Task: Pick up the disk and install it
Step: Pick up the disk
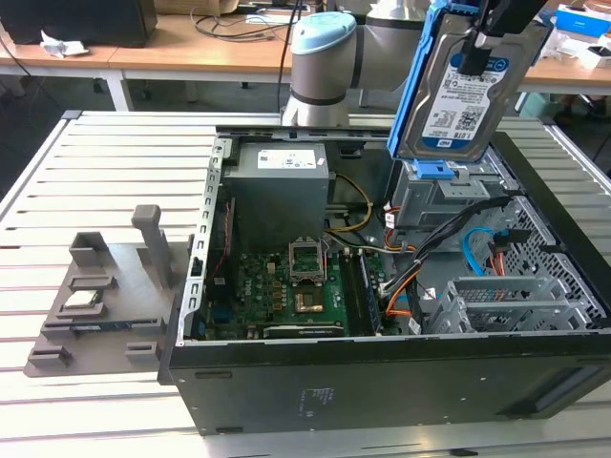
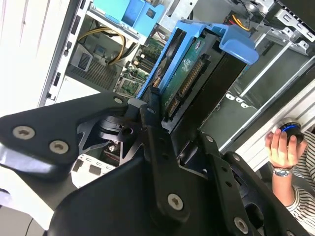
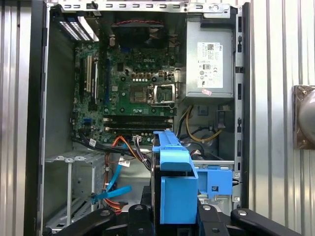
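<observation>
One gripper (image 1: 480, 48), fingers clamped on disk (image 1: 468, 95); disk held tilted in air, label showing, above open case (image 1: 382, 377), just over cage (image 1: 434, 196) with blue latch (image 1: 441, 172). Person's hand (image 2: 280, 147) on dark knob (image 2: 290, 129) outside case.

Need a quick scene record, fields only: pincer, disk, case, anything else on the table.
pincer: shut on the disk, above the case
disk: tilted, label toward the exterior view, over the cage, not inside it
case: open on its side, motherboard and power supply exposed
other: grey fixture on the table, at the exterior view's left of the case
</observation>
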`<state>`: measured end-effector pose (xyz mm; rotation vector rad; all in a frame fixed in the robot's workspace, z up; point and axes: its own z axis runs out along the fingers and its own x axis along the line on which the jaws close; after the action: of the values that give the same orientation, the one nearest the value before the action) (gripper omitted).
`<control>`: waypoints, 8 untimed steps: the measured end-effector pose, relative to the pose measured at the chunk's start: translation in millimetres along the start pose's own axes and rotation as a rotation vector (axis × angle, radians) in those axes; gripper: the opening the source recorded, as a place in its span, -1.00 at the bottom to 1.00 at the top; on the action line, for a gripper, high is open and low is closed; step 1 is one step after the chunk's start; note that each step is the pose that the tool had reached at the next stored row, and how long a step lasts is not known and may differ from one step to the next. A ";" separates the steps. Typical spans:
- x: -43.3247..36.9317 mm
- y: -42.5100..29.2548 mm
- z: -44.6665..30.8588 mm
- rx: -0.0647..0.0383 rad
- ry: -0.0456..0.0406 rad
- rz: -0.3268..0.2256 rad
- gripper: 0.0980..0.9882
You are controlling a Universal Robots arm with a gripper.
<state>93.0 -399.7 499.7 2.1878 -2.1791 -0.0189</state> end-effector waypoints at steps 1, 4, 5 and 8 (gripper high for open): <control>1.0 0.0 0.0 0.000 0.0001 0.000 -0.41; 4.0 0.0 0.1 0.000 0.0000 0.000 -0.41; 4.9 0.0 0.2 0.000 -0.0001 0.000 -0.41; 7.4 0.0 0.3 0.000 0.0000 0.000 -0.41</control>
<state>93.0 -407.1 499.7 2.1878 -2.1790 -0.0189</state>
